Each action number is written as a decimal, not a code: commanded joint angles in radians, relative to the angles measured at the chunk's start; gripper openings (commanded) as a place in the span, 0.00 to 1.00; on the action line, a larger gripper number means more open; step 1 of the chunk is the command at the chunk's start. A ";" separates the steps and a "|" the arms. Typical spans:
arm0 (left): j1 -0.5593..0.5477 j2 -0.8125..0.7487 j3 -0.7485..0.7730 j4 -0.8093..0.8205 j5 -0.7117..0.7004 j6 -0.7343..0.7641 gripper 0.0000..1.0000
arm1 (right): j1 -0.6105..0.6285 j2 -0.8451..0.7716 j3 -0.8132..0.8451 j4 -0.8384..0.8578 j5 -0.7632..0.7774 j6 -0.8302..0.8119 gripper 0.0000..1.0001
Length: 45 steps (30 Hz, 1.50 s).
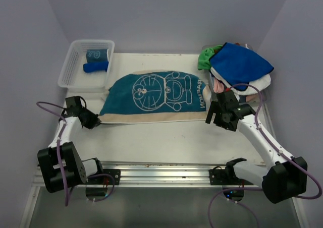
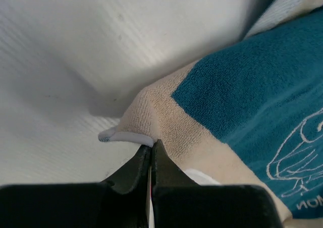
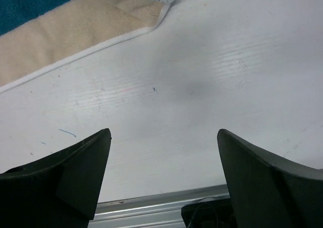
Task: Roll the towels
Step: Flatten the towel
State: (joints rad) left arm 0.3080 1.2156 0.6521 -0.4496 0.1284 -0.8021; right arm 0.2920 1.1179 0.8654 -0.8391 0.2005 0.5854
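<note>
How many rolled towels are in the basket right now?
2. A teal roll lies at the far end of the basket, and a blue roll just nearer. The basket is see-through, so hidden ones seem unlikely.

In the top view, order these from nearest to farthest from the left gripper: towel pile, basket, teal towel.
1. Teal towel: its near-left corner is at the left gripper.
2. Basket: far left, behind.
3. Towel pile: far right.
</note>
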 commanded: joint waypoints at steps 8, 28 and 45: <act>0.009 0.018 0.009 0.017 -0.038 0.060 0.00 | -0.060 -0.001 -0.144 0.107 -0.065 0.113 0.83; 0.031 0.064 0.130 -0.047 -0.110 0.064 0.00 | -0.088 0.427 0.017 0.365 -0.147 -0.136 0.74; 0.040 0.058 0.132 -0.060 -0.124 0.075 0.00 | -0.088 0.243 -0.115 0.357 0.017 -0.022 0.69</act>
State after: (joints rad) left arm 0.3340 1.2816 0.7509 -0.5068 0.0277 -0.7490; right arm 0.2081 1.4101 0.7593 -0.4866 0.1558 0.5392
